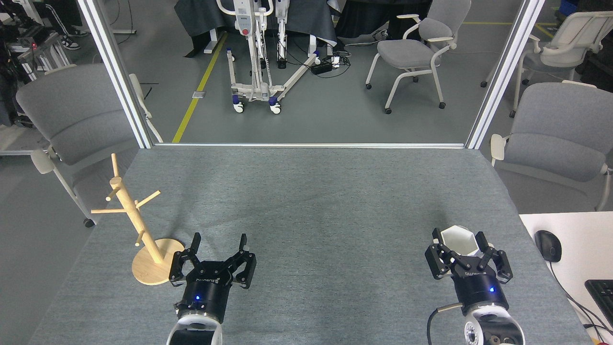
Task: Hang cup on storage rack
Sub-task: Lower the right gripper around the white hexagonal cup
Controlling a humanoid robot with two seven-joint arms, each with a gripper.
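White and matte, the cup (459, 242) stands upright near the right edge of the grey felt-covered desk (311, 201), towards the near corner, its faceted 6-sided rim open to the ceiling. The right gripper (460, 245) has its 2 fingers set on either side of the cup, close against its walls; whether they already press or merely bracket it I cannot tell, and the handle is hidden from this view. The storage rack (136, 225) sits well apart, near the left edge of the desk, a pale wooden post standing upright on its round base, with thin pegs sticking out at several heights. The left gripper (218, 244) hangs above the desk near that base with its fingers spread wide and nothing between them. By its look the cup is a stiff, fairly light ceramic or plastic piece, likely smooth enough to slip under a weak pinch and liable to chip if dropped. The tapering sides argue for a hold across 2 opposite flat facets near the rim, leaving the handle free, since the handle is what must slide over a peg. The rack looks light too and could tip or skate on the felt if nudged sideways.
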